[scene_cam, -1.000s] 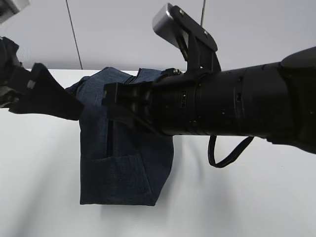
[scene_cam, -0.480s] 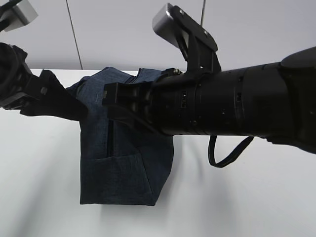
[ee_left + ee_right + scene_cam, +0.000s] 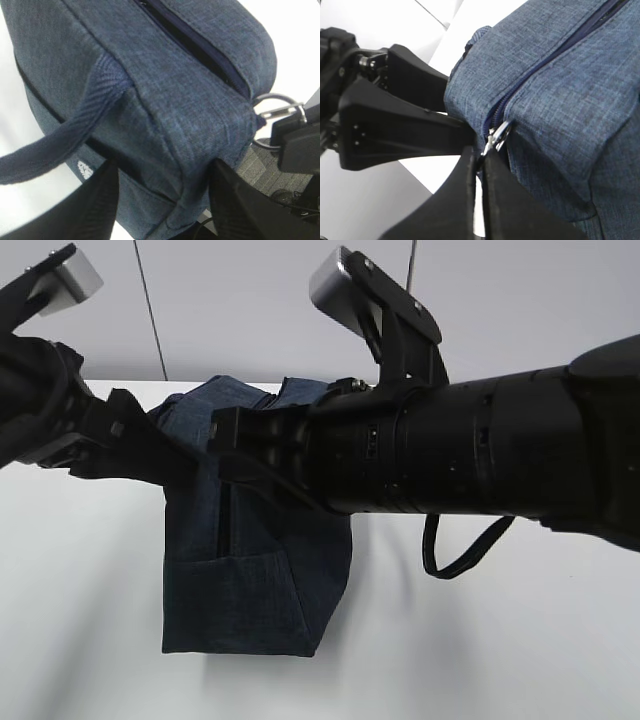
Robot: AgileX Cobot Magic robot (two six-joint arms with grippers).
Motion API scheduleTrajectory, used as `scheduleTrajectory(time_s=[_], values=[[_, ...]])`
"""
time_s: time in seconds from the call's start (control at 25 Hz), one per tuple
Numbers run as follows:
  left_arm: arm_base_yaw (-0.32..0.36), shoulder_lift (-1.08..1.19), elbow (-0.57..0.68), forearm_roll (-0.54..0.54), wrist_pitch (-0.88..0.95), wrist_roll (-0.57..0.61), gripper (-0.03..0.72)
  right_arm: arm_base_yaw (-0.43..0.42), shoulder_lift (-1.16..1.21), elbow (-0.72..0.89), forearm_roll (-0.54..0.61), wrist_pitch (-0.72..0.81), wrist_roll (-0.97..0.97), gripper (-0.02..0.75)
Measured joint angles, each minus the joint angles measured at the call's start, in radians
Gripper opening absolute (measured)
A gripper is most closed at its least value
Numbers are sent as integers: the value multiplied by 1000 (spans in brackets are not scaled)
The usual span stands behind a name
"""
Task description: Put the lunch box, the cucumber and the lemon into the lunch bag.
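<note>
The dark blue lunch bag (image 3: pixel 250 580) stands on the white table (image 3: pixel 80 620), its top zipper (image 3: pixel 195 40) closed. My right gripper (image 3: pixel 480 152) is shut on the silver ring pull (image 3: pixel 499 135) at the zipper's end. My left gripper (image 3: pixel 164 170) is open, one finger on either side of the bag's end below that ring pull (image 3: pixel 277 107). The fabric reaches both fingers. In the exterior view the left gripper (image 3: pixel 170 462) comes in from the left and the right gripper (image 3: pixel 225 445) from the right. The lunch box, the cucumber and the lemon are out of view.
My thick right arm (image 3: pixel 480 450) crosses the exterior view and hides the bag's top. A dark loop (image 3: pixel 465 550) hangs under it. One fabric handle (image 3: pixel 75 130) of the bag hangs off its side. A pale wall (image 3: pixel 240 300) stands behind the table.
My left arm has moved right, from off the bag's left side to around its end. The right gripper and the bag have stayed still.
</note>
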Motion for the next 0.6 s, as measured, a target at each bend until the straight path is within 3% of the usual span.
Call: scheduleTrajectory(time_s=[0.2, 0.28, 0.44, 0.6], values=[[-25, 32, 0, 0, -25, 2, 352, 0, 0, 0, 0, -1, 0, 0], [-29, 43, 0, -2, -27, 2, 279, 0, 0, 0, 0, -5, 0, 0], [-32, 48, 0, -8, -27, 15, 63, 0, 0, 2, 0, -11, 0, 0], [-32, 48, 0, -12, -31, 25, 3, 0, 0, 5, 0, -11, 0, 1]])
